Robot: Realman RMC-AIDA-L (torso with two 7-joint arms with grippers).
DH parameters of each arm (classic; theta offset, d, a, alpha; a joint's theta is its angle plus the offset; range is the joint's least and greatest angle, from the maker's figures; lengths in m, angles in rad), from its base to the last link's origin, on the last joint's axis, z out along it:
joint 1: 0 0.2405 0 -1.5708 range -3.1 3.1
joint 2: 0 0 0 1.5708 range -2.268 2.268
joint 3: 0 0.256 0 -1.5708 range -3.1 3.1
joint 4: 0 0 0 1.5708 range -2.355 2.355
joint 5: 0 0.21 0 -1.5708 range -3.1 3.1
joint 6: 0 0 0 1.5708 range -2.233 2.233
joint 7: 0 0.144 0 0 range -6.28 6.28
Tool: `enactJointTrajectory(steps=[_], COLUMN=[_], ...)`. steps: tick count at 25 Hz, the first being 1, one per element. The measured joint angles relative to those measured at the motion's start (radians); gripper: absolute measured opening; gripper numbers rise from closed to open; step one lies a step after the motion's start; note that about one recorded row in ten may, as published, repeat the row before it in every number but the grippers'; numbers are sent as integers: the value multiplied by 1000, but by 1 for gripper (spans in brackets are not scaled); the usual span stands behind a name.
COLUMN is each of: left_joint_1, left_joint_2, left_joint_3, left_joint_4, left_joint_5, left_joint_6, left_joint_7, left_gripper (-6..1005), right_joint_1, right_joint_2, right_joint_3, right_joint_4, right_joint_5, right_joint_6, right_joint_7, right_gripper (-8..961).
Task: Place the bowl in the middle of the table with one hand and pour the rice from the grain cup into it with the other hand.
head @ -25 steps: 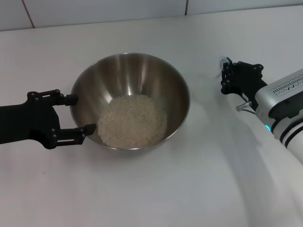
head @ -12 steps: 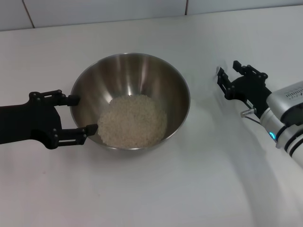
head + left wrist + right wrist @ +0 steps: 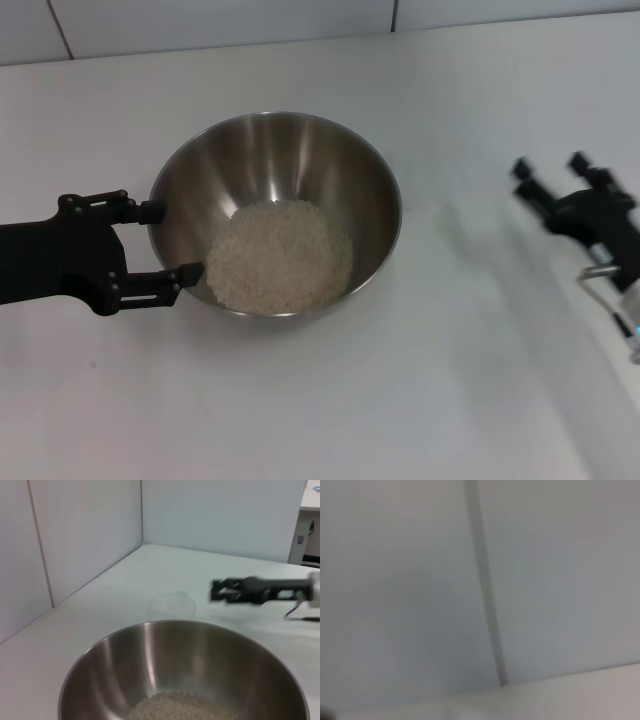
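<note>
The steel bowl (image 3: 275, 150) stands in the middle of the white table (image 3: 330, 400), with a mound of rice (image 3: 280, 255) in its bottom. It also shows in the left wrist view (image 3: 150, 665), and so does the rice (image 3: 180, 707). My left gripper (image 3: 175, 240) is open, with its fingertips at the bowl's left side. My right gripper (image 3: 550, 166) is open and empty at the right edge of the table, well clear of the bowl; it is blurred in the left wrist view (image 3: 217, 590). The clear grain cup (image 3: 172, 605) stands empty on the table beyond the bowl. I cannot make it out in the head view.
A white tiled wall (image 3: 220, 20) runs along the table's far edge. The right wrist view shows only that wall (image 3: 545, 580) and a strip of table.
My right gripper has swung right, away from the bowl, and no longer has the pale object at its fingertips. The left gripper, bowl and rice have not moved.
</note>
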Motion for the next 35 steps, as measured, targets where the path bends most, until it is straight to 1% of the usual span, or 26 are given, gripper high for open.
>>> enactJointTrajectory(steps=[1, 2, 3, 4, 5, 6, 7, 9, 10, 11, 13, 14, 15, 16, 19, 20, 21, 22, 23, 24, 25, 26, 30, 35], left_joint_1=[1, 1, 3, 5, 5, 5, 5, 4, 3, 3, 2, 3, 2, 2, 1, 1, 1, 1, 2, 2, 3, 4, 2, -4], left_joint_2=[0, 0, 1, 1, 1, 1, 1, 1, 1, 1, 1, 1, 0, 0, 0, 0, 1, 1, 1, 1, 1, 1, 2, 2], left_joint_3=[-1, -1, -1, -3, -4, -4, -5, -5, -4, -4, -3, -4, -3, -3, -4, -5, -5, -5, -5, -5, -5, -5, -6, -6], left_joint_4=[1, 1, 3, 3, 3, 3, 1, -3, -5, -5, -5, -5, -5, -5, -5, -5, -5, -5, -5, -5, -5, -5, -11, -27], left_joint_5=[0, 0, 0, 0, 0, 0, 0, 0, 3, 3, 8, 10, 10, 11, 12, 12, 13, 13, 13, 13, 13, 13, 14, 14], left_joint_6=[0, 0, 0, 0, 0, 0, 0, -1, -5, -5, -7, -7, -7, -7, -7, -8, -8, -8, -8, -8, -8, -8, -8, -8], left_joint_7=[0, 0, 0, -1, -1, -1, 0, 2, 6, 6, 6, 6, 6, 6, 6, 6, 6, 6, 6, 6, 6, 7, 8, 8], left_gripper=[806, 806, 806, 806, 806, 806, 806, 806, 806, 806, 806, 806, 806, 806, 806, 806, 806, 806, 806, 806, 806, 806, 806, 806], right_joint_1=[-47, -47, -79, -79, -93, -93, -90, -60, 7, 7, 73, 104, 147, 147, 185, 195, 197, 197, 198, 198, 199, 199, 222, 231], right_joint_2=[0, 0, 0, 0, 0, 0, -1, -4, -10, -10, -12, -8, -2, -2, 0, 0, 0, 0, 0, 0, -1, -1, 0, 0], right_joint_3=[30, 30, 66, 66, 97, 97, 105, 82, 4, 4, -107, -172, -295, -295, -498, -613, -671, -671, -772, -772, -867, -867, -989, -1036], right_joint_4=[-39, -39, -88, -88, -140, -140, -176, -249, -363, -363, -480, -543, -649, -649, -781, -864, -909, -909, -988, -988, -1069, -1069, -1188, -1227], right_joint_5=[2, 2, 2, 2, 3, 3, 0, -21, -59, -59, -93, -104, -115, -115, -117, -117, -117, -117, -121, -121, -143, -143, -242, -280], right_joint_6=[-118, -118, -243, -243, -385, -385, -462, -554, -598, -598, -599, -585, -554, -554, -501, -466, -451, -451, -434, -434, -425, -425, -418, -419], right_joint_7=[107, 107, 207, 207, 286, 286, 315, 335, 369, 369, 427, 465, 524, 524, 635, 718, 758, 758, 837, 837, 936, 936, 1118, 1176], right_gripper=[766, 780, 795, 809, 824, 823, 822, 819, 818, 818, 818, 818, 818, 818, 817, 817, 817, 817, 817, 817, 817, 817, 818, 818])
